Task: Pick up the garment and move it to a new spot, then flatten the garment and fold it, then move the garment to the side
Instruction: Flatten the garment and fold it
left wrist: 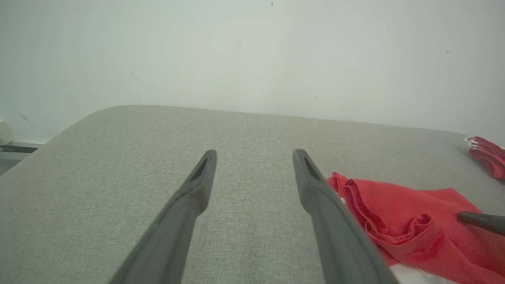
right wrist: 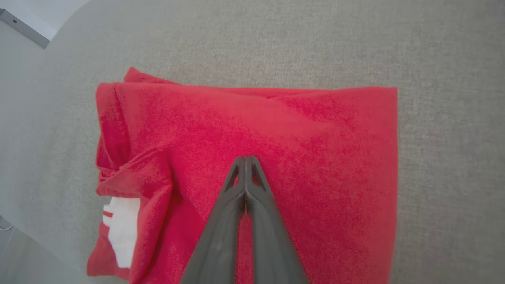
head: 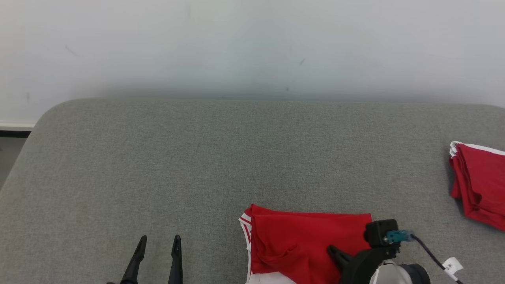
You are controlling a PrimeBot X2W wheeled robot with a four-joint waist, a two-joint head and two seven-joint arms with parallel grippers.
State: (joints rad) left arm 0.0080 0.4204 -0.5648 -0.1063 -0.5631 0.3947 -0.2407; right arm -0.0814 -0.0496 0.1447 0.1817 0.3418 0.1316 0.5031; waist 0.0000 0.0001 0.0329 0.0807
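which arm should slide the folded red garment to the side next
Right: the right fingers, shut, are over the middle of the folded garment; the left fingers stand open over grey cushion beside it.

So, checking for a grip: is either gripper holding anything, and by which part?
Nothing held: right gripper shut, empty, over the red garment; left gripper open.

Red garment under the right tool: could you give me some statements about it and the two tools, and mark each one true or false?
1. The right tool is shut, with its tips over the red garment. True.
2. The left tool touches the garment. False: it stands open over the bare grey surface, apart from the garment.
3. A second red pile lies far to the right on the same surface. True.
4. The garment is red all over. False: a white part with red stripes shows at one edge.
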